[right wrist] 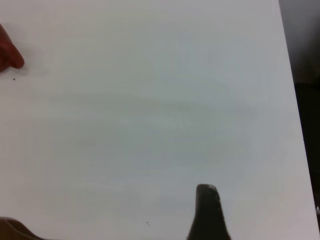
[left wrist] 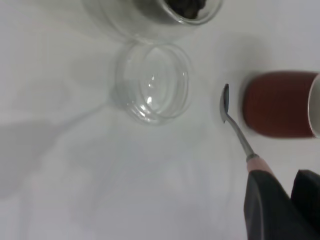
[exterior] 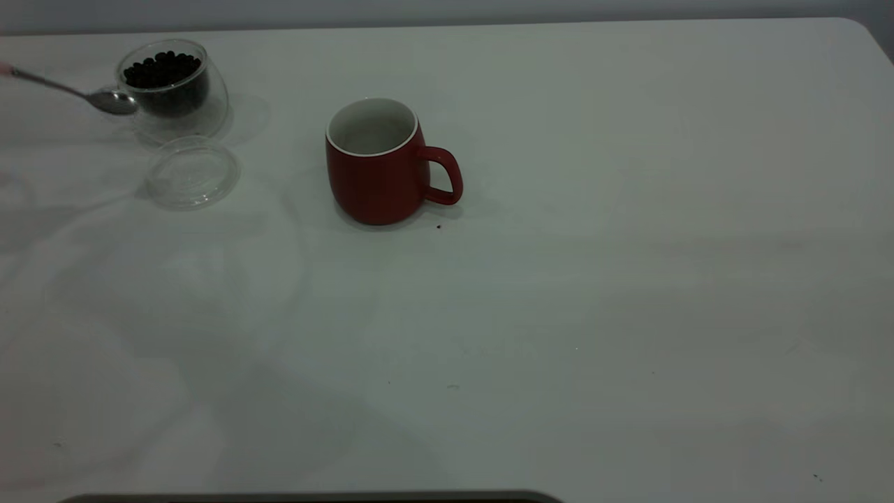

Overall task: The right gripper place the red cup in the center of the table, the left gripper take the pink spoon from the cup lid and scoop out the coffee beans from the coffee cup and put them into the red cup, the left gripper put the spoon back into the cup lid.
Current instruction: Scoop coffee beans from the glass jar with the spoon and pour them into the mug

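Holding the small teaspoon with the shiny metal bowl and pale pink handle (left wrist: pixel 239 131) by that handle, the left gripper (left wrist: pixel 282 207) has its black tapering fingers (left wrist: pixel 267 205) clamped on the pink end, at the table's left edge.

In the exterior view the spoon bowl hangs just beside the rounded clear double-walled glass cup (exterior: pixel 176 87), high above the table and above the level of the rim, with the dark brown coffee beans (exterior: pixel 162 70) heaped inside. The spoon's long axis runs from the handle at the far left toward the glass cup, bowl end leading and slightly lower.

The risk, as I judge it, is that the bowl meets the glass wall instead of clearing the rim, pushing the light cup sideways or tipping beans onto the plain white tabletop (exterior: pixel 628 279). The spoon appears to be empty.

The clear glass disc lid (exterior: pixel 192 171) lies empty just beside the glass cup. The rounded dark red ceramic mug (exterior: pixel 380 164) stands upright near the centre, handle toward the right. Only one dark finger (right wrist: pixel 210 212) of the right gripper shows, over bare table well apart from everything; whether it is open I cannot tell.
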`<state>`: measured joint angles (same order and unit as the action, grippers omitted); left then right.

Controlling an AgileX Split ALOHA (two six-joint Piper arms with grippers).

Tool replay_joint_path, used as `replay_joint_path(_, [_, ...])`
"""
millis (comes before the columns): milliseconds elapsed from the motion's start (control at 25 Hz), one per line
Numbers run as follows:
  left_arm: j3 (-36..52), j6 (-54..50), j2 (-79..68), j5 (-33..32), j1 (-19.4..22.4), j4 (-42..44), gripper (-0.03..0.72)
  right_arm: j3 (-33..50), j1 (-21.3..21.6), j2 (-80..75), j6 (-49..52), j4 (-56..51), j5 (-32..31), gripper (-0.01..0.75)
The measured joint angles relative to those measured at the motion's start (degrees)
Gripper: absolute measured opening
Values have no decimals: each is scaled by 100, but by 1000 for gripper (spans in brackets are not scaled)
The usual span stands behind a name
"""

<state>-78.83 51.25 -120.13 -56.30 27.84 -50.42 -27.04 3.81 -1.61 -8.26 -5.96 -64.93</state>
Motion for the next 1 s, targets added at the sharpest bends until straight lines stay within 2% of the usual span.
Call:
replay_joint_path(120, [-648, -241, -127, -325, -102, 285, 124, 0, 0, 0, 0, 0, 0, 591])
replay_joint_path(320, [-1177, -242, -584, -451, -102, 109, 124, 0, 0, 0, 0, 0, 0, 591])
replay_joint_path(520, [-1299, 403, -1019, -92, -102, -367, 124, 0, 0, 0, 0, 0, 0, 591])
replay_joint_path(760, [-1359, 1076, -1313, 308, -73, -1322, 124, 0, 0, 0, 0, 0, 0, 591])
replay_joint_path(1000, [-1359, 1631, -1683, 473, -73, -1900, 124, 0, 0, 0, 0, 0, 0, 591])
